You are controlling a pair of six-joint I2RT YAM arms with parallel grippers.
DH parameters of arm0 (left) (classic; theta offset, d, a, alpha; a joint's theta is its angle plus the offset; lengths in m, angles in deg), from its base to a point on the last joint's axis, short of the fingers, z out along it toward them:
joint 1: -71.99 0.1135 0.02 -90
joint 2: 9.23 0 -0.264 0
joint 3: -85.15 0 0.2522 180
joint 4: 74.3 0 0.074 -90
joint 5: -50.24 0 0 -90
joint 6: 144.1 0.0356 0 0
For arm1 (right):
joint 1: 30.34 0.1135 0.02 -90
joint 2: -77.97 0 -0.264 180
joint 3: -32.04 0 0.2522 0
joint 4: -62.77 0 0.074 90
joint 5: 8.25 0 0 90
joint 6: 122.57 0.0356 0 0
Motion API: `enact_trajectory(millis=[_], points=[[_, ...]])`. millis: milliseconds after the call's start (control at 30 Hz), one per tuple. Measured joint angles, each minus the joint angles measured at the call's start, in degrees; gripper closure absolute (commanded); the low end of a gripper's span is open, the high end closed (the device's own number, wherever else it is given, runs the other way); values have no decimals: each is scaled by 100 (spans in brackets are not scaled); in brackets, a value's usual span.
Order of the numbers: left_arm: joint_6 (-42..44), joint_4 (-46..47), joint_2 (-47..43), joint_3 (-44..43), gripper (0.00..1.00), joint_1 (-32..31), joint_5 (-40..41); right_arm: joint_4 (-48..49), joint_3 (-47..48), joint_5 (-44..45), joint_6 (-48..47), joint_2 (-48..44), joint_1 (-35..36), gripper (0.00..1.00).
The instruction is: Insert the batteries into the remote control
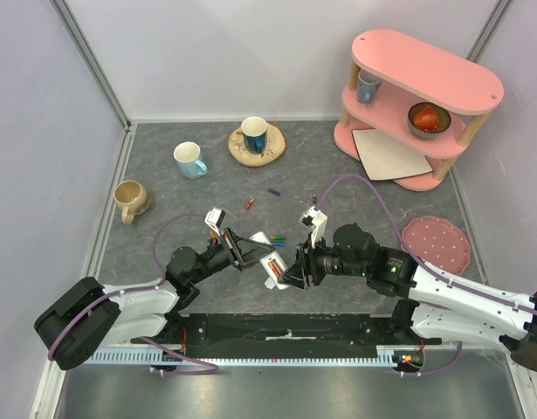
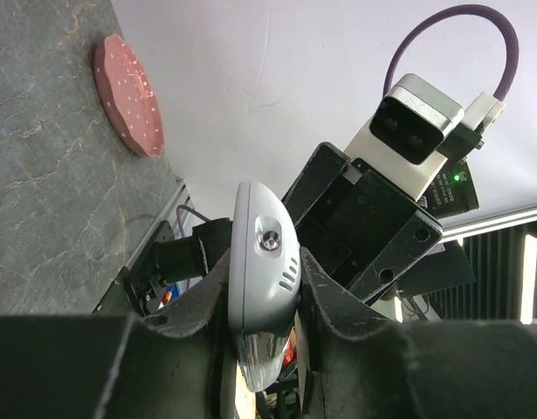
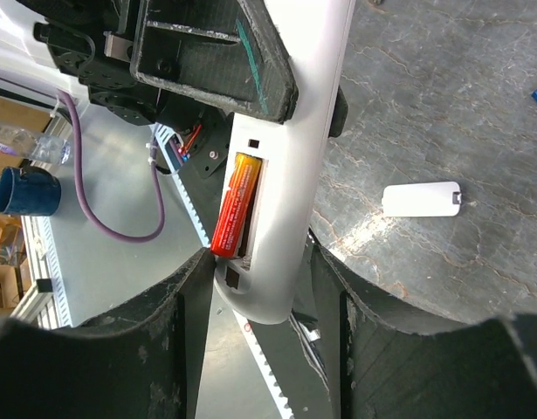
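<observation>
While the left gripper [image 2: 265, 271] clamps the remote [image 3: 299, 113], the right gripper [image 3: 259, 262] straddles its battery [image 3: 235, 201] end, grip unclear.

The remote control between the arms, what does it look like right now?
The remote control is a slim white plastic bar held in the air above the grey table, clamped by the left gripper. Its back compartment is open, with one red-orange battery lying inside. The right gripper flanks one end; whether it presses is unclear. A white lid lies loose on the table.
</observation>
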Motion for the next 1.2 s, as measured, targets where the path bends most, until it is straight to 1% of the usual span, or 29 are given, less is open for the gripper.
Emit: enact_trajectory(millis=[300, 567, 767, 1067, 1200], points=[[9, 26, 105, 0, 98, 15, -2, 142, -37, -343, 118, 144, -160, 49], [7, 164, 120, -2, 98, -15, -63, 636, -42, -323, 273, 374, -223, 51], [7, 173, 120, -2, 98, -15, -63, 686, -42, -374, 341, 415, -264, 52], [92, 173, 120, -2, 98, -13, -131, 850, -138, -577, 505, 459, -343, 57], [160, 173, 120, -2, 98, -13, -177, 903, -153, -693, 577, 520, -378, 57]])
